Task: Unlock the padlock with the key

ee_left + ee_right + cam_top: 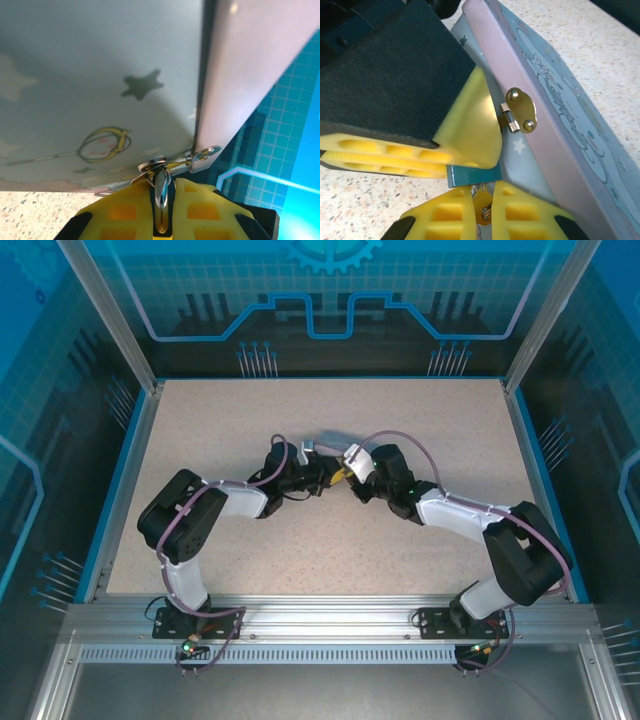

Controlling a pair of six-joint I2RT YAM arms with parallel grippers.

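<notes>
The padlock (472,175) is a small teal-blue block hanging at the edge of a pale blue tin (560,125). My left gripper (161,182) is shut on it, and its silver shackle (161,192) runs up between the yellow pads into the tin's metal hasp ring (155,165). In the right wrist view, that gripper's yellow finger (470,130) presses on the lock from above. My right gripper (482,192) is shut on the key (483,207), whose small head sits between the pads directly under the padlock. Both grippers meet mid-table (335,472).
The tin (308,448) is held tilted between the two grippers, with a brass hinge plate (520,110) on its pink edge. Speckled tabletop (330,570) lies all around, bounded by blue rails and glass walls (130,440).
</notes>
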